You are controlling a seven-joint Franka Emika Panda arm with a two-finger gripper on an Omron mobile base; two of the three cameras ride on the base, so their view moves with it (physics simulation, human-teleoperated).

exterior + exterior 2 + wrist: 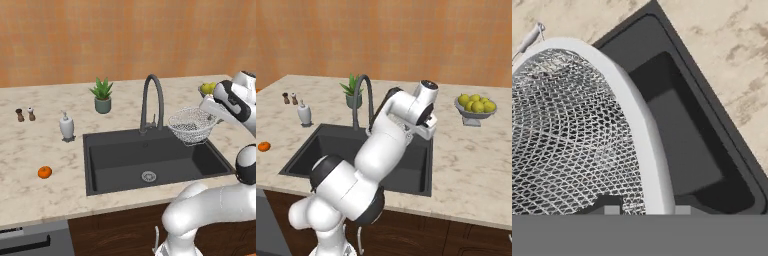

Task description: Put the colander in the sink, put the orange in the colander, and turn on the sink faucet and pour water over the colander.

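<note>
Our pincer pinches the rim of the round silver mesh colander, hanging beyond it above the dark grey rectangular sink's corner; that thin-rim grip may slip, dropping it onto the bench.

The worktop is beige marble with brown veining; the sink dark grey with a silver drain; the colander silver-white mesh; the orange bright orange near the worktop's left edge; the sink faucet dark grey.
</note>
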